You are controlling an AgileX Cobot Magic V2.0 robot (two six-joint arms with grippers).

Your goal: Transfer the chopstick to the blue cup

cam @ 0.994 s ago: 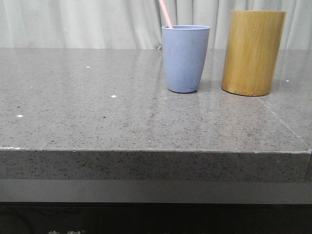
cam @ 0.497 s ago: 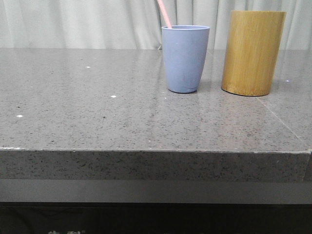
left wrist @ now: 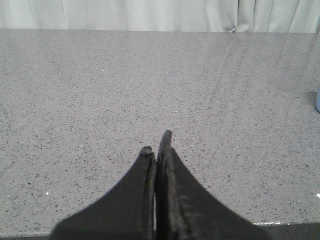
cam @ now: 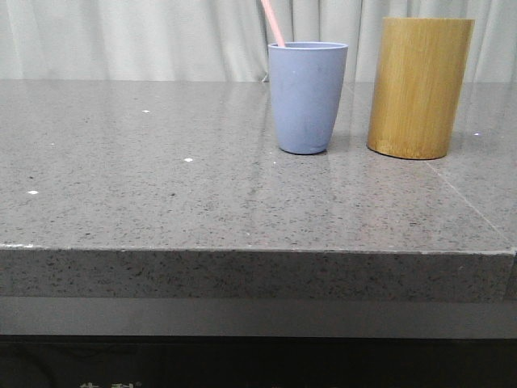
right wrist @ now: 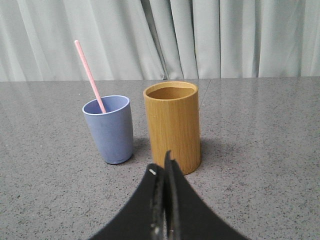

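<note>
The blue cup point(cam: 307, 97) stands upright on the grey table, right of centre, and shows in the right wrist view point(right wrist: 110, 130) too. A pale pink chopstick point(cam: 273, 22) stands in it, leaning left; it also shows in the right wrist view point(right wrist: 89, 75). My left gripper point(left wrist: 156, 145) is shut and empty, held back short of the table, well left of the cup. My right gripper point(right wrist: 161, 167) is shut and empty, held back short of the table, in front of the bamboo cylinder point(right wrist: 172, 125). Neither gripper shows in the front view.
The tall yellow-brown bamboo cylinder point(cam: 418, 87) stands just right of the blue cup; its inside looks empty in the right wrist view. The grey stone table point(cam: 161, 186) ends in a front edge. Pale curtains hang behind. A sliver of the cup point(left wrist: 318, 100) shows in the left wrist view.
</note>
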